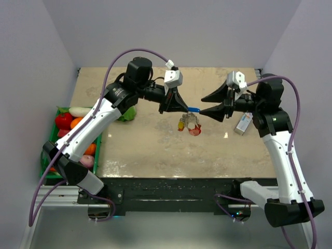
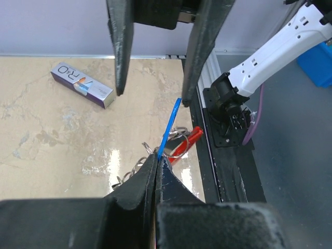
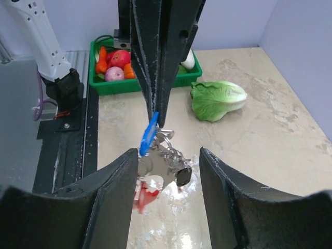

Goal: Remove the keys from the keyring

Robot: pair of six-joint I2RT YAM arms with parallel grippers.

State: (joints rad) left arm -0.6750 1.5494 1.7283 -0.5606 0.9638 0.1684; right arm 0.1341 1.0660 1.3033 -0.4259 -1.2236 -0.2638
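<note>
Over the middle of the table (image 1: 145, 150), the left gripper (image 1: 187, 108) is pinched tight on the blue tag (image 1: 193, 109) of one key. The rest of the keys (image 1: 188, 123) dangle beneath it in a loose bunch. From the right wrist view, the closed left fingers (image 3: 157, 111) come down from above and grip the tag's upper end. The keyring (image 3: 167, 136), with its silvery loops, hangs just under the tag. A black-headed key sits lower in the bunch, and the red fob (image 3: 145, 194) shows blurred at the bottom. The fob hangs clear of the tabletop.

The right gripper (image 1: 203, 105) faces the left one with its fingers spread apart, holding nothing. Both fingers stand to the right of the hanging bunch. In the left wrist view the tag passes close to one of them, and contact cannot be judged. So the left gripper crowds the top of the bunch, while the right fingers (image 3: 116, 192) stop short of it.

A small white-and-blue box (image 1: 244, 123) lies on the table near the right arm's wrist, apart from the keys. A green lettuce (image 1: 127, 113) rests on the left part of the table, partly under the left arm. Beside the table's left edge stands a green crate (image 1: 52, 150) of red, orange, white and pink produce.
</note>
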